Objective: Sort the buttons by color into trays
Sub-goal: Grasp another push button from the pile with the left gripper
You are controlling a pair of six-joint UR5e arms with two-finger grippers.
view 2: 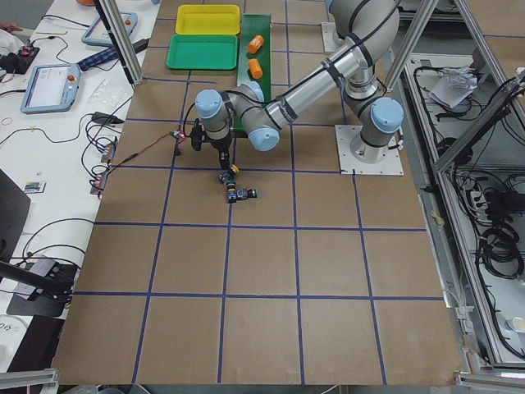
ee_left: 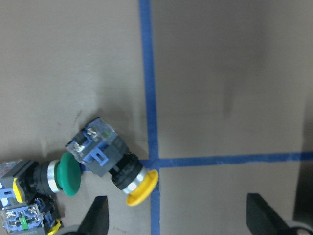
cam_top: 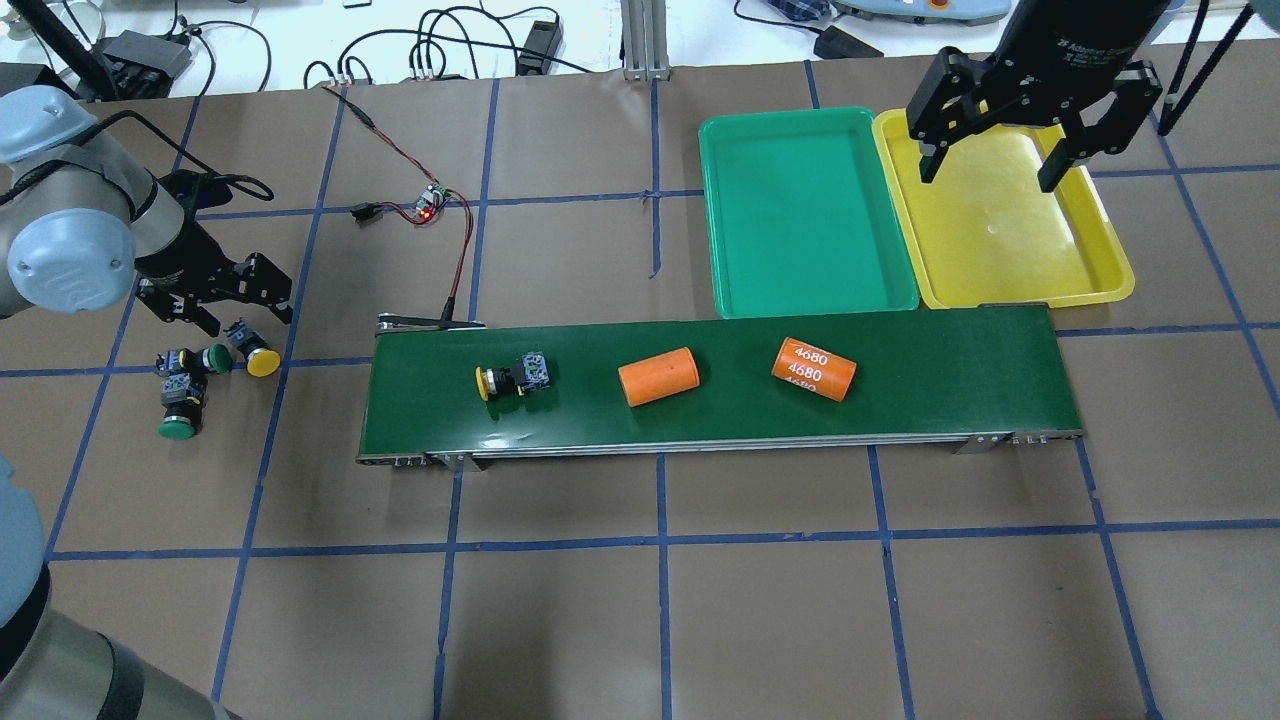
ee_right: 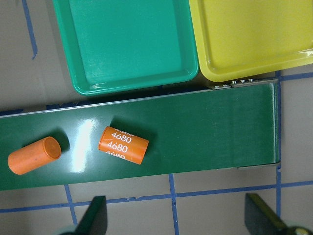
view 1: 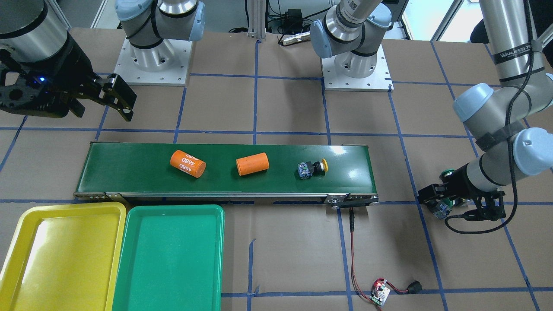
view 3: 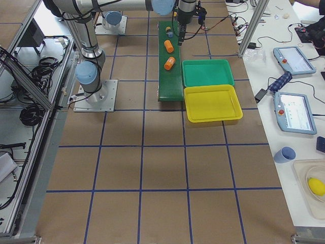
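Observation:
One yellow-capped button (cam_top: 512, 377) lies on its side on the dark green conveyor belt (cam_top: 930, 400). Three more buttons lie on the table off the belt's end: a yellow one (cam_top: 252, 352) and two green ones (cam_top: 195, 360) (cam_top: 181, 408). My left gripper (cam_top: 245, 318) hangs open just over the yellow button (ee_left: 115, 164), which lies off to one side of the gap between its fingers and touches neither fingertip (ee_left: 95, 220). My right gripper (cam_top: 987, 175) is open and empty high above the belt. The green tray (cam_top: 800, 215) beside it holds nothing.
Two orange cylinders lie on the belt, a plain one (cam_top: 658, 376) and one marked "4680" (cam_top: 813, 369). A small circuit board (cam_top: 430, 205) with a red wire runs to the belt's end near my left arm. Blue tape lines grid the brown table.

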